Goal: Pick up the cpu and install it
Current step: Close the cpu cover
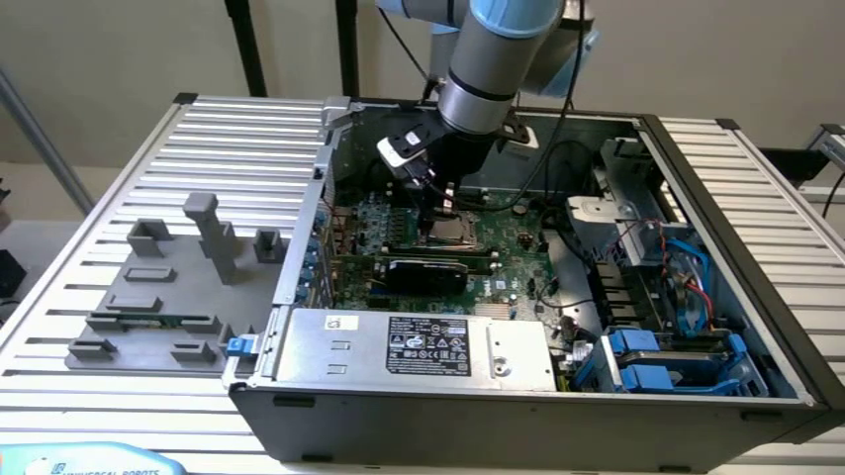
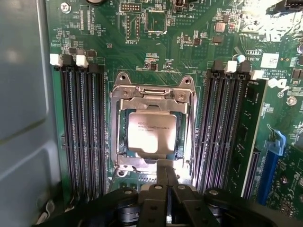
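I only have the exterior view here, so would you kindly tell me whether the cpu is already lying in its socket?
Observer: Yes. The wrist view shows the cpu lying flat inside the metal socket frame, silver top up.
Operator: Thank you. What is nearest to it?
Observer: The gripper, shut, with its tip at the frame's edge beside the cpu.
Operator: Is it gripping the cpu?
Observer: No, nothing shows between its closed jaws.

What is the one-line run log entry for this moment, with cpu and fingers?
cpu: lies flat in socket | fingers: shut, holding nothing, by socket edge | arm: above motherboard
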You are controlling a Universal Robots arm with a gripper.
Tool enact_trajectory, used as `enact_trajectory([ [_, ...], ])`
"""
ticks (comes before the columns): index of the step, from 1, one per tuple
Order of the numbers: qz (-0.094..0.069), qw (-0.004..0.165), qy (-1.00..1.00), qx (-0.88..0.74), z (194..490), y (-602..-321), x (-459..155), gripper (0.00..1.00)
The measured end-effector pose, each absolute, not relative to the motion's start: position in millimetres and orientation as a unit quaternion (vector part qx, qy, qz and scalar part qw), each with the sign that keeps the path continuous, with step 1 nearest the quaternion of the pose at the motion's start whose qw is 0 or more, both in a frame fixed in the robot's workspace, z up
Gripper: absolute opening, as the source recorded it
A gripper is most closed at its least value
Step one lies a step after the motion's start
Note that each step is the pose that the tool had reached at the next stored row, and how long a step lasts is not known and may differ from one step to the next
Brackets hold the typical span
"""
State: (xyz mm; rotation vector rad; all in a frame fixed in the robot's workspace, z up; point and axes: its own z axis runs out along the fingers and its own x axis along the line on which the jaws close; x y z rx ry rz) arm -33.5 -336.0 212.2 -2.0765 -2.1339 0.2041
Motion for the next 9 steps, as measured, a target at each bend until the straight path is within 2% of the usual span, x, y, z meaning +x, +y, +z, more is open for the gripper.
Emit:
enact_trajectory([
  [9,0.068,0.079,-0.713,-0.694,202.6,-334.5,-36.8,0.11],
])
